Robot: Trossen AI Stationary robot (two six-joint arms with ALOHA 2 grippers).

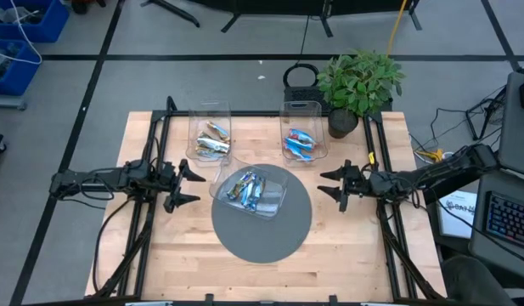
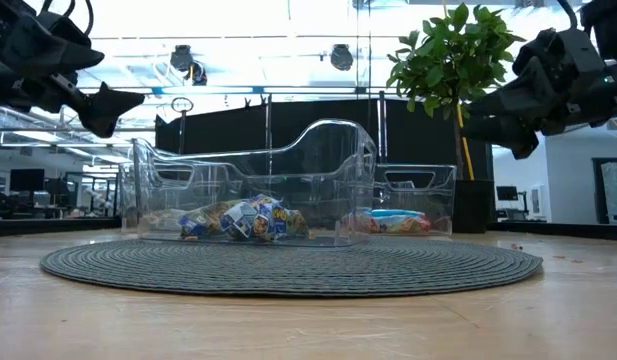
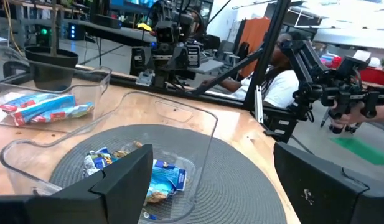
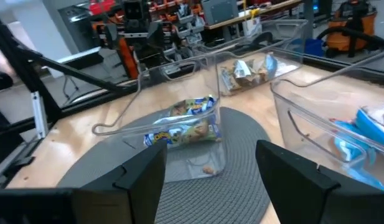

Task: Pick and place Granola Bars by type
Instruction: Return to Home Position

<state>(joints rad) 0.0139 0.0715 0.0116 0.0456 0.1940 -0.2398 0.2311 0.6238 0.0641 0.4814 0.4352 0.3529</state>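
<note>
Every one of the Granola Bars [image 1: 249,189] I can see lies inside one of three clear bins, and I spot none loose on the bench [image 1: 346,246]. The front bin [image 1: 274,204], standing on the round grey mat [image 1: 262,234], holds a heap of blue-wrapped bars. The back left bin [image 1: 211,109] holds the tan and silvery bars [image 1: 214,140]. The back right bin [image 1: 302,106] holds the red-marked blue bars [image 1: 299,143].

The sorting looks finished to me. The left hand [image 1: 192,187] hovers beside the mat's left edge, fingers spread wide with nothing between them. The right hand [image 1: 325,185] hovers beside the right edge, only partly open and empty. Both hang above the bench, apart from the bins. All that remains, I judge, is for the arms to draw back to rest.
</note>
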